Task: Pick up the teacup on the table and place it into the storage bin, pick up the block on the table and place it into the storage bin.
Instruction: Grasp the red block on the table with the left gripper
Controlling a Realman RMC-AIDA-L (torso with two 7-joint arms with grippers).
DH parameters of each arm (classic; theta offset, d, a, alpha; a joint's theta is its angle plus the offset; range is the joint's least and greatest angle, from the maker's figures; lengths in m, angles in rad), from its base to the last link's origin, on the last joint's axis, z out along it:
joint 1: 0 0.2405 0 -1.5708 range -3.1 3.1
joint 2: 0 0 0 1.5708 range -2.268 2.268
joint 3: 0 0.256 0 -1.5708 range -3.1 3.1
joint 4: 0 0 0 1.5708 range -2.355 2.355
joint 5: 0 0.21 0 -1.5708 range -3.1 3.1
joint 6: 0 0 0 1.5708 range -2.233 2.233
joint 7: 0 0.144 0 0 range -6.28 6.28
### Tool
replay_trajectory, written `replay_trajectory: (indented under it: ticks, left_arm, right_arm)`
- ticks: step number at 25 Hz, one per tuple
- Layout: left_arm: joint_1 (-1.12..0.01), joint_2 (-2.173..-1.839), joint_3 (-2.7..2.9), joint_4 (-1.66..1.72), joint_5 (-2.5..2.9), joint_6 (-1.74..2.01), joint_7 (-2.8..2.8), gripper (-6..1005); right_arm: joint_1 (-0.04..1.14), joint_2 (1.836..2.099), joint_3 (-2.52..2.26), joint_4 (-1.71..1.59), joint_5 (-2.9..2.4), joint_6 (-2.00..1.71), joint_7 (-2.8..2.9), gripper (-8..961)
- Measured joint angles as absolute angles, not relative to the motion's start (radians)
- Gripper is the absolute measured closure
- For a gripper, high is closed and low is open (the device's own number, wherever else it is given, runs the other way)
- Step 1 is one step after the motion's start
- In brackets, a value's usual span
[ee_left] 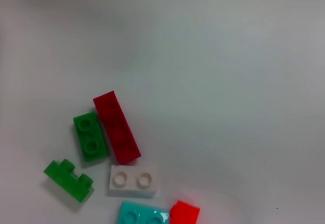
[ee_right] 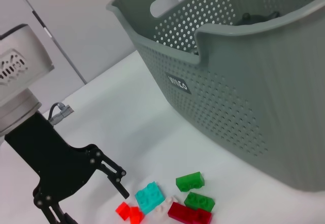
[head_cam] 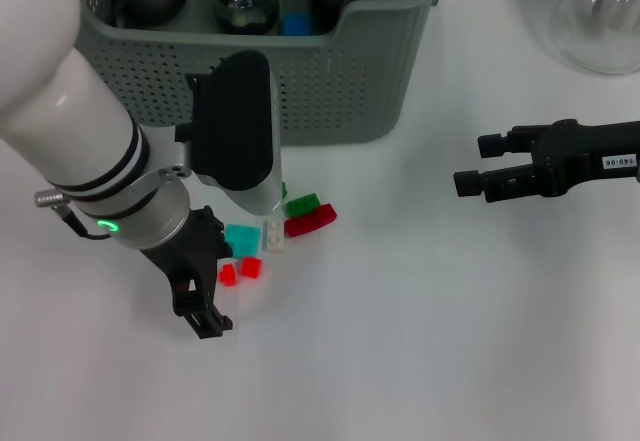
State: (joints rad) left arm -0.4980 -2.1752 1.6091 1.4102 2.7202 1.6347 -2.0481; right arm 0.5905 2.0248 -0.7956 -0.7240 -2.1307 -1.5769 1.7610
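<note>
Blocks, small bright plastic bricks (head_cam: 262, 244) before the grey-green perforated storage bin (head_cam: 330, 81), wait: lower your wide-open left gripper (head_cam: 205, 296) onto one.

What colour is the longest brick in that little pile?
Dark red, clearest in the left wrist view.

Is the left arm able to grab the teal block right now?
Probably yes. The left gripper hangs open just beside the teal block, with nothing over it. Two small red blocks and a white block crowd it, so the fingers might bump those.
</note>
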Motion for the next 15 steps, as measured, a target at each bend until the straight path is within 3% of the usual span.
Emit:
replay_trajectory:
  ticks: [15]
  left_arm:
    - [-0.503, -2.174, 1.617, 1.365, 2.738, 1.576, -2.04, 260]
  right_arm:
    - [0.591, 2.025, -0.794, -0.726, -2.131, -1.577, 1.761, 7]
